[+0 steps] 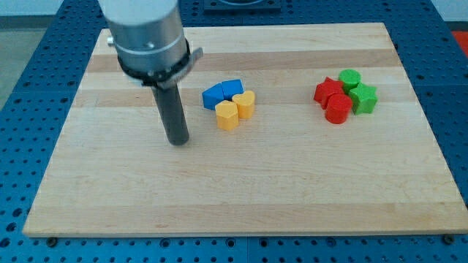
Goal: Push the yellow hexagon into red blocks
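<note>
The yellow hexagon (227, 115) lies near the board's middle, touching a yellow heart-like block (244, 104) at its upper right. Two blue blocks (214, 96) (232, 88) sit just above them. The red blocks are at the view's right: a red star (327, 91) and a red cylinder (338, 109), touching each other. My tip (178, 141) rests on the board to the left of the yellow hexagon, a short gap away, slightly lower in the view.
A green cylinder (350, 78) and a green star (363, 98) touch the red blocks on their right side. The wooden board (234, 190) lies on a blue perforated table (29, 80).
</note>
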{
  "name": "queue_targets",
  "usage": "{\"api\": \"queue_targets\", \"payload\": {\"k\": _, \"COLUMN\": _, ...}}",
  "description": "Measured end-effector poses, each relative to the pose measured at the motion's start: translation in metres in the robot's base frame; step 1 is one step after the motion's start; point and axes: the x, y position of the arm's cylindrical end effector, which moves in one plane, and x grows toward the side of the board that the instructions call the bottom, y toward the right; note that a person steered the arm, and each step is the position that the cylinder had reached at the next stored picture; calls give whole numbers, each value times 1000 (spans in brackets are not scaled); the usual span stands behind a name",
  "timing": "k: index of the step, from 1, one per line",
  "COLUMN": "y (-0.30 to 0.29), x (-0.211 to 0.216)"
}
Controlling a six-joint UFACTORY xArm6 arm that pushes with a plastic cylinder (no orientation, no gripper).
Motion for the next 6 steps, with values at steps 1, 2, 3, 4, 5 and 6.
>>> {"api": "queue_targets", "payload": {"k": 1, "y": 0, "x": -23}}
{"api": "queue_targets", "payload": {"k": 2, "y": 14, "x": -25}}
{"api": "queue_targets", "payload": {"k": 3, "y": 33, "x": -25}}
{"api": "queue_targets", "payload": {"k": 4, "y": 53, "x": -25}}
{"api": "queue_targets", "payload": {"k": 5, "y": 68, "x": -25}}
{"api": "queue_targets", "payload": {"k": 6, "y": 78, "x": -25}}
